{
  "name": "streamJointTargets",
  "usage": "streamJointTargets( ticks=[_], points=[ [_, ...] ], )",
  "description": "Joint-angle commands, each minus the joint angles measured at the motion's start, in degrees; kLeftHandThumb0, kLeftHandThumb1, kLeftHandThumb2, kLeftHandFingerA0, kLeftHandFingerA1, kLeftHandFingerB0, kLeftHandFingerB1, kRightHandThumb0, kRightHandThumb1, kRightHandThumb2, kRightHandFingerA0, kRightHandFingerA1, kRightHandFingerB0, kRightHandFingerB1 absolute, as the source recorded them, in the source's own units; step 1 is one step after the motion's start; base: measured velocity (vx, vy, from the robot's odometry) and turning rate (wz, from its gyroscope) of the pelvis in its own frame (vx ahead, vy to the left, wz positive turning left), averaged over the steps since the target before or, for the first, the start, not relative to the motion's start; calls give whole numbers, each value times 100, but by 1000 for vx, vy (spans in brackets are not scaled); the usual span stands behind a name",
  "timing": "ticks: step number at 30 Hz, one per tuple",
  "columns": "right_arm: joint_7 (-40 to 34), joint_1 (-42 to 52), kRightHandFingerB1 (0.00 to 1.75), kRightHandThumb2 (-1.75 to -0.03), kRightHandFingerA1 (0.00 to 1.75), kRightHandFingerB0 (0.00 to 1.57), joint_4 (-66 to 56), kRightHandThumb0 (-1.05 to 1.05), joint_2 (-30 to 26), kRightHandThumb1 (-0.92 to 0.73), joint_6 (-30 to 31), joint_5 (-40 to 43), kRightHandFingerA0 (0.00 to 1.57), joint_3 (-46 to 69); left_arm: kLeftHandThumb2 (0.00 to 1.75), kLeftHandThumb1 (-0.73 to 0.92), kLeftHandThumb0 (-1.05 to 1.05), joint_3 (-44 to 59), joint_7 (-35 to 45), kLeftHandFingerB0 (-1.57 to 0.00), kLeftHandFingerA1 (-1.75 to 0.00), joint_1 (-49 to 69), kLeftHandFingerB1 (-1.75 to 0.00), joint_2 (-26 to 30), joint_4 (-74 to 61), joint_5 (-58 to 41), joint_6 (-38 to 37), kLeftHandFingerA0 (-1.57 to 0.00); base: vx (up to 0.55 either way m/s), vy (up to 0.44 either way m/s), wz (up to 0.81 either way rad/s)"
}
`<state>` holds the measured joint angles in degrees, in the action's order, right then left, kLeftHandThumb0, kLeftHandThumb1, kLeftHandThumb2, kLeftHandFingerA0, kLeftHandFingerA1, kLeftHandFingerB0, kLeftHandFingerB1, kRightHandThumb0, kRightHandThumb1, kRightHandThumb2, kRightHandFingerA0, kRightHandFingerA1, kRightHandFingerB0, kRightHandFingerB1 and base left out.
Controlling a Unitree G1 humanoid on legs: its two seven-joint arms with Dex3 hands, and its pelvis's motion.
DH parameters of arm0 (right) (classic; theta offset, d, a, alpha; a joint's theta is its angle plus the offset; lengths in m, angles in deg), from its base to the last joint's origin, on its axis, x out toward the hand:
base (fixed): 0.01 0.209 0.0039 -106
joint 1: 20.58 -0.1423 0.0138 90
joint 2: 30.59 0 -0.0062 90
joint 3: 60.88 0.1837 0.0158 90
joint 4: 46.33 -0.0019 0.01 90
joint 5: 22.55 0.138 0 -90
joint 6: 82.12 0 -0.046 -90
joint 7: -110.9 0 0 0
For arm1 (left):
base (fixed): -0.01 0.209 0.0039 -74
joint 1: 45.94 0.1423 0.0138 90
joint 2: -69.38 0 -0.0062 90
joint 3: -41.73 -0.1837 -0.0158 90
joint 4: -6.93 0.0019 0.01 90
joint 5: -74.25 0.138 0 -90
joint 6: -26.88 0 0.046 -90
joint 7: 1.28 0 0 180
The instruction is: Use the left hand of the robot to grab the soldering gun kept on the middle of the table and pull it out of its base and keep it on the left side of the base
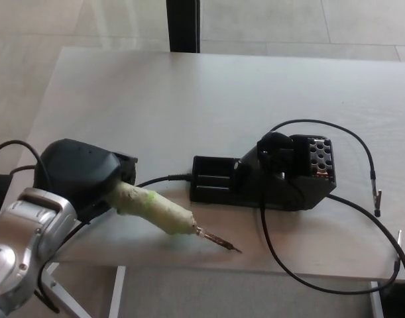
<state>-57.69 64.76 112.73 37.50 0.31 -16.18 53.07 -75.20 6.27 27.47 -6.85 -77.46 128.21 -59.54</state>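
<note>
My left hand (79,177) is shut on the soldering gun (156,211), whose handle is wrapped in pale green tape. The gun points right and down, its metal tip (219,241) low over the table's front edge. It is out of the black base (268,175), which stands at the table's middle right, and lies to the left of it. A black cord (159,180) runs from the base's left end toward my hand. My right hand does not show.
The grey table (209,93) stretches back to a dark post (183,25). Black cables (348,136) loop from the base to the right edge, ending in small clips (378,202). The floor shows below the front edge.
</note>
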Motion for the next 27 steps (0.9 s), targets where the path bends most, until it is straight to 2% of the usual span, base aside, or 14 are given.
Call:
streamJointTargets(
  ticks=[1, 3, 5, 6, 12, 13, 15, 16, 17, 18, 22, 24, 25, 27],
  points=[
    [-54, -12, 137, -101, 90, 75, -5, -105, -32, -77, 12, 61, 156, -8, 70, 56, -54, -11, 1160, -7, -13, -80, -28, 166, -375, 300, 559, 0, 0, 0, 0],
    [-64, -39, 136, -100, 90, 71, 9, -105, -47, -78, 33, 61, 154, -7, 59, 63, -57, -9, 1302, -11, -9, -132, -27, 183, -419, 311, 558, 0, 0, 0, 0],
    [-97, -54, 141, -99, 90, 64, 42, -105, -64, -79, -24, -3, 152, -59, 77, 56, -64, -77, 1372, -10, 0, -202, -33, 313, -511, 518, 433, 0, 0, 0, 0],
    [-103, -67, 120, -139, 101, 67, 29, -105, -67, -68, -2, -2, 146, -66, 77, 56, -63, -89, 1410, -11, 0, -216, -34, 350, -558, 569, 403, 0, 0, 0, 0],
    [-63, -90, 123, -141, 104, 63, 16, -105, -68, -69, 42, 53, 145, -36, 77, 55, -68, -92, 1558, -7, 0, -200, -29, 458, -779, 639, 336, 0, 0, 0, 0],
    [-62, -79, 156, -104, 95, 39, 10, -105, -59, -75, 7, 65, 152, -23, 75, 53, -72, -53, 1741, -8, 0, -211, -24, 509, -919, 591, 325, 0, 0, 0, 0],
    [-72, -72, 147, -99, 96, 42, -8, -105, -58, -79, 17, 64, 150, -25, 78, 56, -66, -23, 1919, -8, 0, -241, -24, 566, -1031, 562, 306, 0, 0, 0, 0],
    [-84, -65, 113, -139, 106, 44, -33, -105, -59, -68, 27, 50, 142, -39, 73, 54, -64, 91, 2153, -7, 0, -280, -17, 594, -1152, 328, 320, 0, 0, 0, 0],
    [-92, -63, 110, -139, 107, 39, -43, -105, -59, -68, 35, 45, 140, -44, 72, 54, -62, 214, 2445, -3, 0, -320, -13, 596, -1287, 69, 393, 0, 0, 0, 0],
    [-103, -65, 158, -97, 99, 15, -34, -105, -54, -79, 39, 43, 147, -44, 77, 44, -75, 395, 2933, -3, -22, -405, 0, 570, -1497, -292, 608, 0, 0, 0, 0],
    [-57, -30, 160, -97, 102, 5, -59, -105, -40, -77, 36, 79, 145, -15, 59, 63, -77, 1710, 4895, 0, 0, -1025, 0, 605, -2147, -2903, 1890, 0, 0, 0, 0],
    [-61, -30, 161, -97, 103, 3, -73, -105, -33, -77, 43, 71, 145, -24, 74, 56, -79, 2223, 5312, 0, 0, -1120, 0, 755, -2381, -3628, 2231, 0, 0, 0, 0],
    [-65, -48, 141, -88, 99, 12, -78, -105, -28, -81, 79, 87, 149, -10, 77, 54, -82, 2505, 5508, 0, 0, -1139, 0, 896, -2524, -3931, 2397, 0, 0, 0, 0],
    [-68, -63, 159, -97, 101, 2, -76, -105, -46, -76, 85, 78, 146, -13, 95, 57, -99, 3517, 5885, 0, -13, -1017, 0, 1222, -2694, -4963, 2530, 0, 0, 0, 0]
  ],
)
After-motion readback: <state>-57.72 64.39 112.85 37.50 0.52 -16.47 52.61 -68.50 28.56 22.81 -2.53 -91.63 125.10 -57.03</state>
